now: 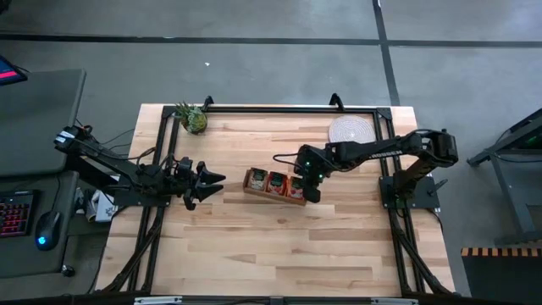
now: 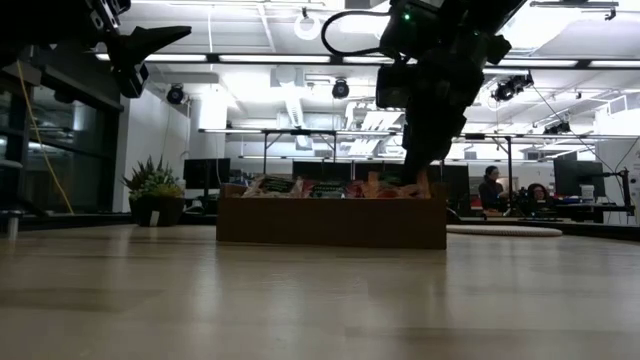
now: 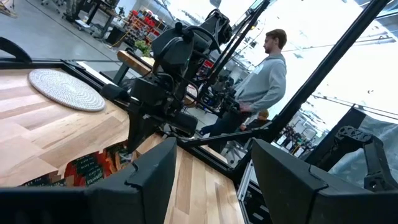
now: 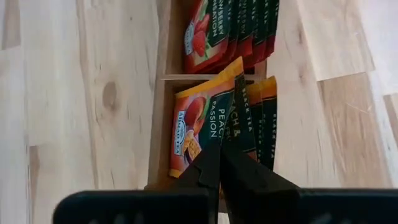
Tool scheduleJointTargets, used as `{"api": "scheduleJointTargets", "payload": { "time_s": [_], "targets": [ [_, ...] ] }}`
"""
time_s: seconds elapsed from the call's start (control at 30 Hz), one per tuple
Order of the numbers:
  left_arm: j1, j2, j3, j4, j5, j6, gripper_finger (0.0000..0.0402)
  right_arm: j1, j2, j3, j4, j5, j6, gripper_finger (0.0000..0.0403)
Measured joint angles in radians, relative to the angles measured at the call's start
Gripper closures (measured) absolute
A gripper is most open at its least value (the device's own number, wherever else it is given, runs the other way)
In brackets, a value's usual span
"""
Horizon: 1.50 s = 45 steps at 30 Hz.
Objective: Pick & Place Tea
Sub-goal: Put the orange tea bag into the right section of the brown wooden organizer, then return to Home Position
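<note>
A long brown wooden box (image 1: pixel 275 185) lies in the middle of the table, with orange-red and green tea sachets (image 4: pixel 214 118) standing upright in its compartments. My right gripper (image 1: pixel 310 191) reaches steeply down into the box's right end compartment and is shut on the front sachet of that row (image 4: pixel 199 124). In the low view it (image 2: pixel 420 180) dips behind the box wall (image 2: pixel 330 222). My left gripper (image 1: pixel 212 180) hangs open above the table, left of the box, with nothing between its fingers (image 3: pixel 152 180). My right gripper pinches the top edge (image 4: pixel 231 106) of the front sachet between its two fingertips (image 4: pixel 208 165). The fingers come from above, slanting down. The sachet stands upright in its compartment among the others, its lower part inside the box.
A round pale woven mat (image 1: pixel 350 130) lies at the far right corner and a small potted plant (image 1: pixel 192 117) at the far left. Bare wooden tabletop stretches in front of the box. A person (image 3: pixel 264 81) stands beyond the table's right side.
</note>
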Motion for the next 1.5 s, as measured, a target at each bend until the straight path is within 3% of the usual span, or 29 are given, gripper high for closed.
{"api": "scheduleJointTargets", "payload": {
  "time_s": [0.13,0.5,0.77,1.07,1.23,1.5],
  "targets": [
    [0.000,0.000,0.000,0.000,0.000,0.000,0.0193,0.000,-0.001,0.000,0.006,-0.039,0.006,0.0377],
    [0.000,0.000,0.000,0.000,0.005,0.001,0.0193,0.000,-0.002,0.057,-0.015,-0.049,0.028,0.0259],
    [0.000,0.000,0.000,0.000,0.005,0.001,0.0193,-0.002,-0.003,0.181,-0.138,0.069,-0.062,0.0235],
    [0.000,-0.038,0.000,0.008,0.008,0.025,0.0193,0.012,-0.019,0.415,-0.142,0.039,-0.062,0.0231],
    [0.000,-0.156,-0.001,-0.057,0.023,0.062,0.0193,0.009,-0.145,0.479,-0.141,0.039,-0.062,0.0234],
    [0.000,-0.499,-0.002,-0.389,0.017,0.076,0.0193,0.018,-0.524,0.396,-0.172,0.212,0.021,0.0253]
  ]
}}
